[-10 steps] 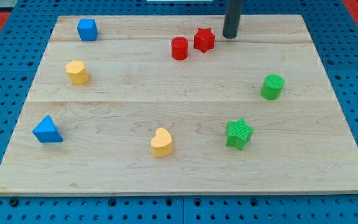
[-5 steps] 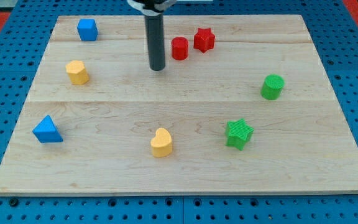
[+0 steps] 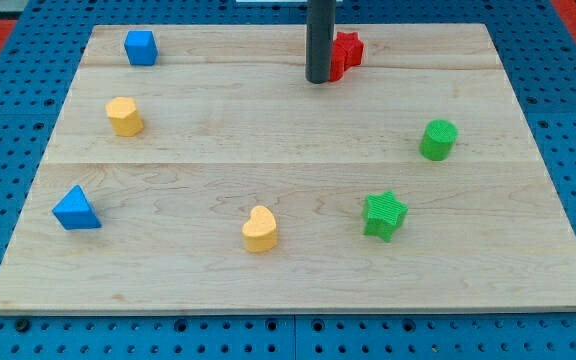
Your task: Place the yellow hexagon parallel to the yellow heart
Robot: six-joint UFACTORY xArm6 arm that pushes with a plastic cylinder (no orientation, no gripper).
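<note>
The yellow hexagon (image 3: pixel 124 116) sits at the board's left, in the upper half. The yellow heart (image 3: pixel 259 229) sits low on the board, a little left of centre, far from the hexagon. My tip (image 3: pixel 318 80) is near the view's top, just right of centre, far to the right of the hexagon. It presses against the left side of a red cylinder (image 3: pixel 335 68), which the rod partly hides.
A red star (image 3: pixel 350 46) touches the red cylinder on its upper right. A blue cube (image 3: pixel 140 47) is at the top left and a blue triangle (image 3: pixel 75 208) at the lower left. A green cylinder (image 3: pixel 438 139) and a green star (image 3: pixel 384 215) are on the right.
My tip swung from the top right down to the left of the red cylinder, then back right and up. It has pushed the red cylinder and star to the right.
</note>
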